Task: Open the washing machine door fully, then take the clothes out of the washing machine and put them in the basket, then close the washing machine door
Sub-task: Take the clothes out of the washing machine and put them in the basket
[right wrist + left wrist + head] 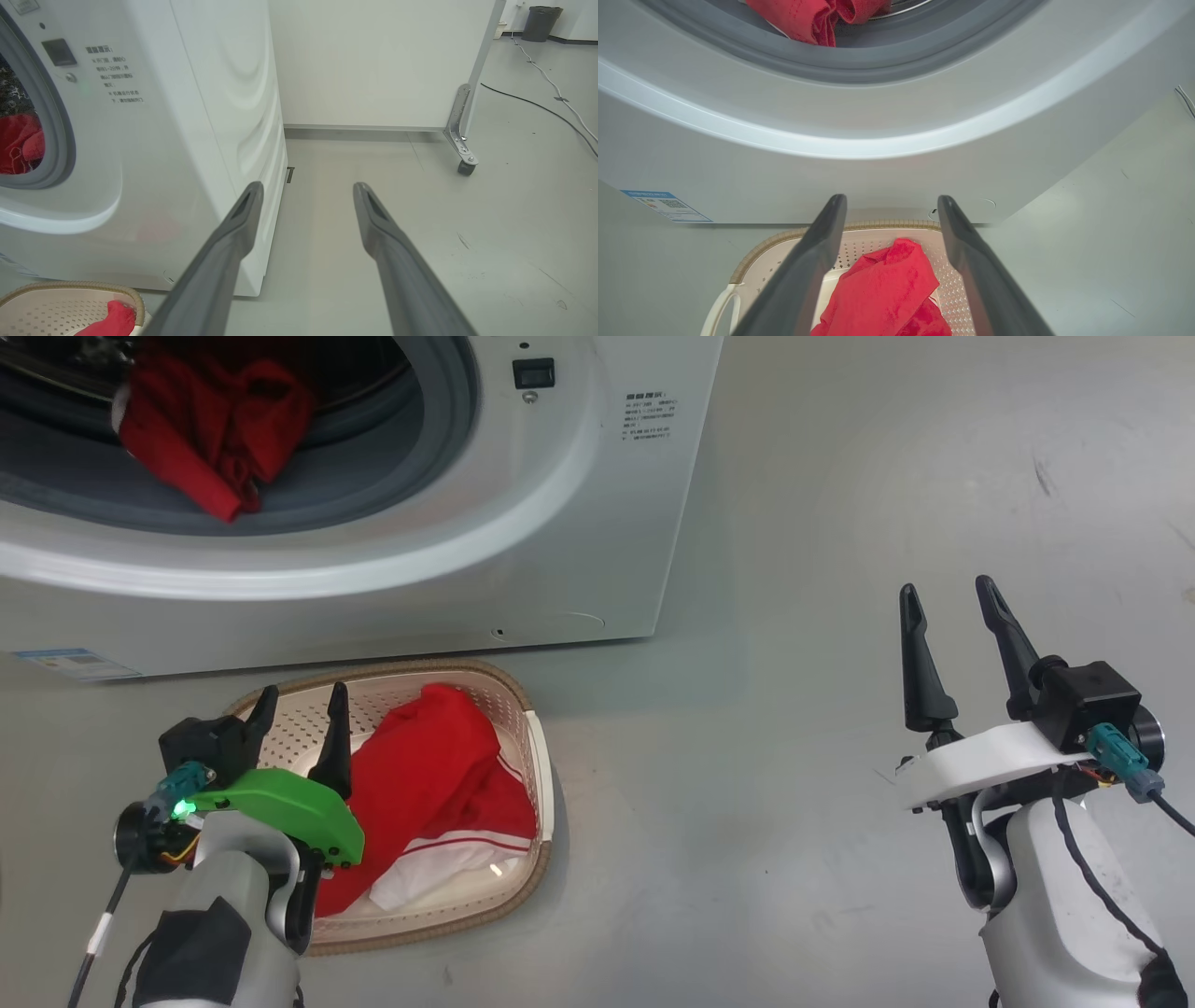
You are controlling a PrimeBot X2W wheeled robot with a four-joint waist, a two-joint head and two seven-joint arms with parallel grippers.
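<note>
left gripper (304, 693): fingers spread, empty, just over the basket (448, 665)
right gripper (946, 586): fingers spread, empty, well apart
clothes (215, 429): we see a crumpled red bundle in the washing machine (560, 523) drum, ahead of and above the left gripper; no clear long axis
nearer arm: left, we judge

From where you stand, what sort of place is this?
Likely a test room staged as a laundry corner rather than a home: the washing machine and basket sit on bare grey floor, near a white partition on a caster, with loose cables trailing past.
</note>
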